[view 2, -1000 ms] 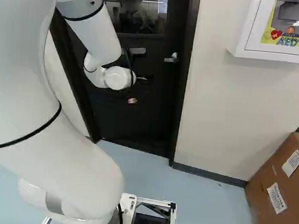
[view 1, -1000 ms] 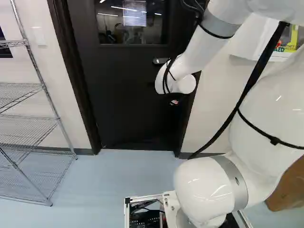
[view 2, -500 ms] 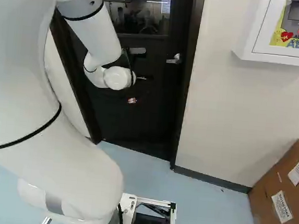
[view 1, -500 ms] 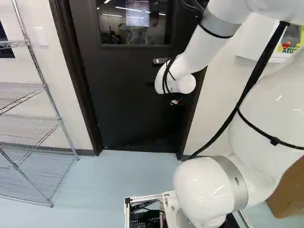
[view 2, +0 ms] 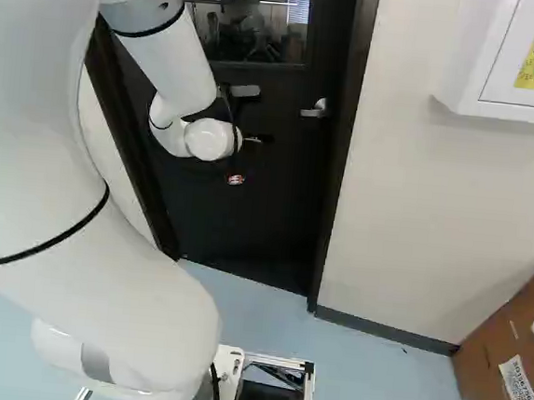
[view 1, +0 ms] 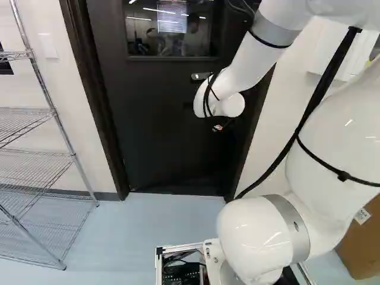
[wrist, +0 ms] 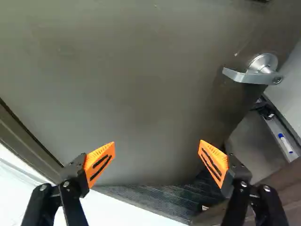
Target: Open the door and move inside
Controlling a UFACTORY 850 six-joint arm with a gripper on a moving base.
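Clock: 12 = dead ahead of base.

10 to 11: wire shelf [view 1: 37, 163], left of the doorway. Worth watching if the base swings wide.

12: the door [view 1: 160, 124], filling the way ahead. Hinges look to be on its left. Wrist view shows a dark mat [wrist: 164, 200] under its lower edge and a gap past the handle side, so I read it as ajar, swung away from us.

12, in front of the panel: gripper [wrist: 156, 142]. Fingers spread wide, orange pads [wrist: 99, 162] well apart, nothing between them. Can't tell if any part touches the door.

Just before 1: lever handle [wrist: 249, 76], ahead of the gripper and off to its right, not held. Right door frame [view 2: 342, 169] beyond it.

1 to 2: wall cabinet [view 2: 505, 48]. 2: cardboard box [view 2: 491, 369] on the floor.

Step in hand, my call: unlatching done, now pushing through. Next: press the panel toward 12, handle side, and creep the base in behind. Risks: door swinging back, arm or base clipping the right frame.
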